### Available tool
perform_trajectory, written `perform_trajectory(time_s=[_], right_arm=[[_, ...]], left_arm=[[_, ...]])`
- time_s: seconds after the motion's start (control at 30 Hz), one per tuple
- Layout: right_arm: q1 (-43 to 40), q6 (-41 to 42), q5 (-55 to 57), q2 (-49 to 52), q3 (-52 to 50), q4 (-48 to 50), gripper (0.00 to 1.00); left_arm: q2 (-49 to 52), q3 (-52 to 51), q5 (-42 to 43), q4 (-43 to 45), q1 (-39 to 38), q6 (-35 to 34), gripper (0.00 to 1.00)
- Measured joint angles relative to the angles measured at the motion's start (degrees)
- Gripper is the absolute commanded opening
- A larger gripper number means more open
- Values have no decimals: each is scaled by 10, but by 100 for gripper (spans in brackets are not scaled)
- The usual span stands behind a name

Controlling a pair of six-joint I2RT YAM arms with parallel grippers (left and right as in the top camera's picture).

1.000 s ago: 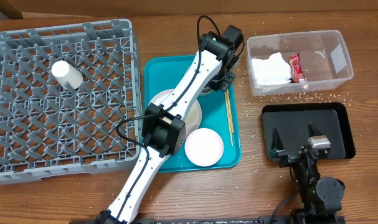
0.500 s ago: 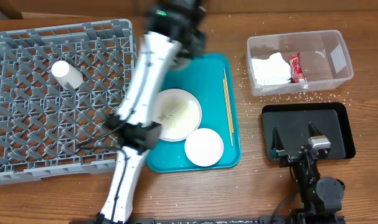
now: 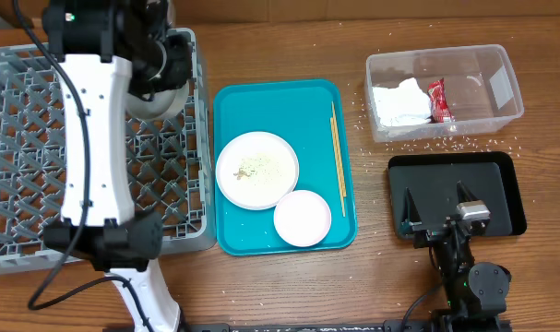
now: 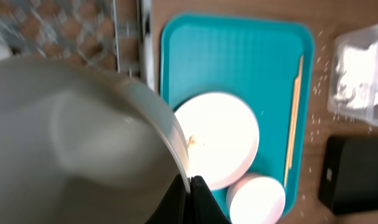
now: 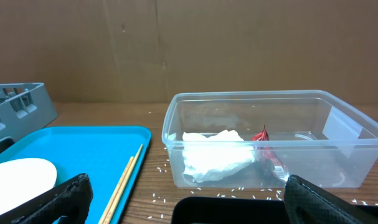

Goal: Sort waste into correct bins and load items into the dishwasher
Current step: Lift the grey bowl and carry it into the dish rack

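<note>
left jaws clenched on rim of smooth pale bowl (image 4: 83,124), at grey lattice rack's (image 3: 30,184) back-right corner. right jaws spread wide, empty, over flat black tray (image 3: 506,198). Crumpled napkin (image 3: 398,101) in clear tub (image 3: 501,88).

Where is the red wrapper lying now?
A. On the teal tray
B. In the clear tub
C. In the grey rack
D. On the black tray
B: the wrapper lies inside the tub, right beside the napkin.
</note>
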Motion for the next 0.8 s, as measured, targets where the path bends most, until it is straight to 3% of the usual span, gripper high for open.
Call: perform_trajectory(time_s=[0.43,0.67,0.8], right_arm=[[0,0,0,0,0,0,100],[0,0,0,0,0,0,100],[0,0,0,0,0,0,100]], left_arm=[[3,-229,343,62,303,228,4],[3,-351,497,129,373,335,4],[3,-378,544,154,381,355,4]])
